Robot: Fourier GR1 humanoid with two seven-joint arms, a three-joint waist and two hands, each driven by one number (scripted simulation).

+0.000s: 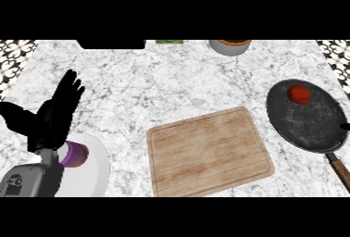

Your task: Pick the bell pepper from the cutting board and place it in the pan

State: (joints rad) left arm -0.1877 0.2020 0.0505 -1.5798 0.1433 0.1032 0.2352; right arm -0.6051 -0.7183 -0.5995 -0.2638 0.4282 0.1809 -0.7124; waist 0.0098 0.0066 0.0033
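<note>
— Where, the bell pepper (298, 94)?
— In the pan (311, 132), red, near the far rim, resting on the dark bottom. Off the cutting board (209, 152) altogether.
— And the board?
— Bare wood, lying flat on the marbled tabletop (171, 78), slightly turned, just left of the pan. Not touching it, as far as can be told.
— The pan's handle (340, 169)?
— Brown, pointing toward the near right edge, partly cut off there.
— The left hand (58, 113)?
— At the left side, raised, fingers straight and spread, grasping nothing. Grey forearm (27, 180) below it, coming in from the lower edge.
— Under that hand?
— A white plate (96, 171) with a purple cup-like thing (75, 154) on it, partly hidden by the wrist.
— The right hand?
— Just a black fingertip to be seen, at the right edge by the pan.
— Anything at the far edge?
— A grey pot (229, 46) with a brown rim, a small green item (170, 41), a black shape (110, 44); too cut off to name further.
</note>
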